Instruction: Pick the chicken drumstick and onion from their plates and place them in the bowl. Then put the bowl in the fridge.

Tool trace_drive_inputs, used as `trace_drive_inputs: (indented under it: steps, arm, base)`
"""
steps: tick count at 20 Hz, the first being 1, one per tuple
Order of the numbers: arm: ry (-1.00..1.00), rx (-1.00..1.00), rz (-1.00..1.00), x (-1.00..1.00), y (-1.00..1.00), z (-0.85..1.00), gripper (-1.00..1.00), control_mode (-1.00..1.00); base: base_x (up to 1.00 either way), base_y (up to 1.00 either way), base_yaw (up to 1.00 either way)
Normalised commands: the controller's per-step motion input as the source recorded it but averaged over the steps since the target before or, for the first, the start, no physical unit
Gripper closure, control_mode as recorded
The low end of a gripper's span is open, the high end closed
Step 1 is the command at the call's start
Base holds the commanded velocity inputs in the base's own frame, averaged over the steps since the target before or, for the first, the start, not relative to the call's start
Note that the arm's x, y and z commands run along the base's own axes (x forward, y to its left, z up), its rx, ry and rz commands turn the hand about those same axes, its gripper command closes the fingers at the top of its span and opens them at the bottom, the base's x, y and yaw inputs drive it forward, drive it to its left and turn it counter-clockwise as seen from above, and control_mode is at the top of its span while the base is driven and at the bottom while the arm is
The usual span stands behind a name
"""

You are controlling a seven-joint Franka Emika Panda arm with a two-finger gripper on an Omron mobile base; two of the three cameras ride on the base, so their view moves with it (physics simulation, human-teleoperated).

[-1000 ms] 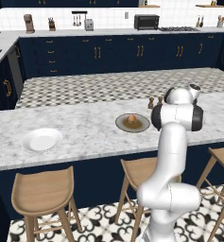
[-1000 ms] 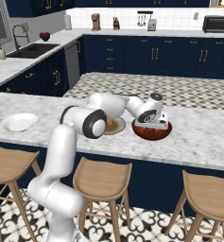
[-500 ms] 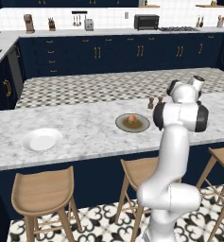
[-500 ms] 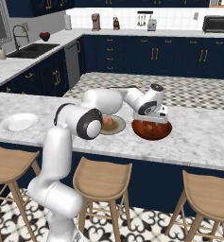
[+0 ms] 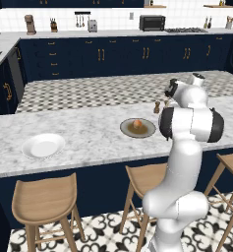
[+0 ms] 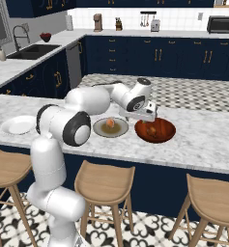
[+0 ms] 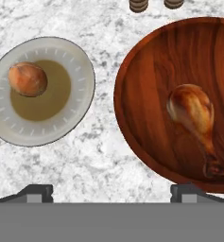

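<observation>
The reddish-brown drumstick [image 7: 193, 113] lies inside the wooden bowl [image 7: 142, 94], bone end toward my fingers. The tan onion [image 7: 27, 79] rests on the grey-rimmed plate [image 7: 80, 71] just left of the bowl. My gripper [image 7: 112, 191] hovers open above the marble between plate and bowl, with nothing between its fingers. From the right base view the gripper [image 6: 144, 116] hangs over the left rim of the bowl [image 6: 166, 136], beside the plate [image 6: 120, 131] with the onion [image 6: 110, 123]. The plain white plate [image 5: 43, 145] sits bare far to the left. The fridge is out of view.
Two small dark shakers [image 7: 138, 4] stand just beyond the plate and bowl. Wooden stools [image 6: 105, 183] line the island's front edge. A second counter lies behind the island, and a sink [image 6: 31, 50] sits at the far left.
The hand has lifted from low over the bowl and shifted a little toward the onion's plate, its jaws spreading wider. The drumstick stays in the bowl.
</observation>
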Motion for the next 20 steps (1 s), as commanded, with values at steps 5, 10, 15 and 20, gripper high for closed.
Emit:
trace_drive_inputs:
  steps: [5, 10, 15, 20]
  arm:
    - [0.07, 0.00, -0.03, 0.00, 1.00, 0.02, -1.00, -1.00]
    - [0.02, -0.01, 0.00, 0.09, 0.95, 0.00, -1.00, -1.00]
    - [0.01, -0.01, 0.00, 0.32, 0.70, 0.00, -1.00, -1.00]
    - [0.00, 0.00, 0.00, 0.40, 0.05, -0.25, -1.00, -1.00]
  base:
    - [0.00, 0.00, 0.00]
    - [0.00, 0.00, 0.00]
    - [0.00, 0.00, 0.00]
    - [0.00, 0.00, 0.00]
